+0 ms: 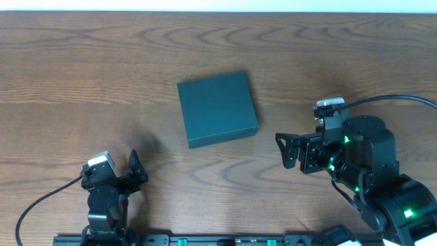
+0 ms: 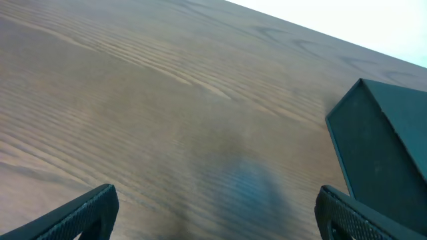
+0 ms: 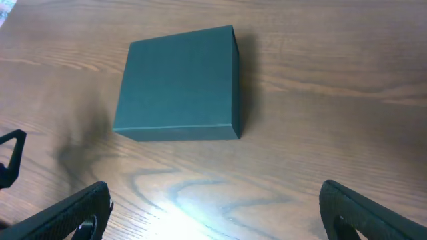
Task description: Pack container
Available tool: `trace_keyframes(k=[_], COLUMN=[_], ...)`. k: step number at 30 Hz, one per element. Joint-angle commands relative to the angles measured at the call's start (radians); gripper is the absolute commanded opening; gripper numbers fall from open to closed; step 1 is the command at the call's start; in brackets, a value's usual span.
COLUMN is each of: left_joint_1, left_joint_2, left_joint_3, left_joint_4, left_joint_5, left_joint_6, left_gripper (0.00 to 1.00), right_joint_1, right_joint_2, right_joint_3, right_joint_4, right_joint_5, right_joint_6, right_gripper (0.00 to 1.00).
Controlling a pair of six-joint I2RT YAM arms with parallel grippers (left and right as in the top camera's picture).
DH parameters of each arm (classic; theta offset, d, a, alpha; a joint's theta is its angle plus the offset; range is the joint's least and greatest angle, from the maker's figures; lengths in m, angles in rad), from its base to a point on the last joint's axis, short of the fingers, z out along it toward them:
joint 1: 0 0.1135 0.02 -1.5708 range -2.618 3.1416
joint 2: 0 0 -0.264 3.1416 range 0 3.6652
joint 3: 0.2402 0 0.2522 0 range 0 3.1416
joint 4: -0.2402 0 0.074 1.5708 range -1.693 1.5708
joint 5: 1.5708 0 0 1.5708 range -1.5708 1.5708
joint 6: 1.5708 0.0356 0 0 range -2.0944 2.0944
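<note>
Wood-grain table [image 1: 82, 68]: the work surface, spanning the whole overhead view.

Right arm [image 1: 369, 164]: a black unit with green indicator lights and a cable, at the near right of the table. The right gripper [image 1: 285, 150] points left towards the box, and in the right wrist view its jaws are spread wide with only bare wood between them.

Container [image 1: 217, 108]: a dark teal square box lying flat near the table's centre, slightly rotated, with its lid closed. It stands apart from both grippers, farther away than either, to the left of the right gripper and to the right of the left one.

Left gripper [image 1: 136, 174]: at the near left and well apart from the box. Its jaws are wide and hold nothing.
</note>
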Motion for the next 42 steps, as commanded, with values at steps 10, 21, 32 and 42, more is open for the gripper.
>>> trace_keyframes(k=[10, 21, 32, 42], left_joint_1=[0.004, 0.004, 0.004, 0.004], left_joint_2=[-0.008, -0.008, -0.008, -0.008], left_joint_3=[-0.021, -0.021, -0.021, -0.021], left_joint_4=[0.002, 0.002, 0.002, 0.002], left_joint_5=[-0.003, -0.003, -0.003, -0.003], left_joint_6=[-0.011, -0.011, -0.011, -0.011], left_gripper=[0.95, 0.96, 0.95, 0.95], right_joint_1=[-0.003, -0.003, -0.021, -0.180], right_joint_2=[-0.002, -0.002, -0.263, -0.665], right_joint_3=[0.005, 0.005, -0.105, -0.661], right_joint_4=[-0.002, -0.002, -0.003, 0.381], right_joint_5=[0.005, 0.005, 0.105, 0.183], right_joint_6=[-0.011, -0.011, -0.074, -0.078], right_gripper=[0.99, 0.99, 0.99, 0.99])
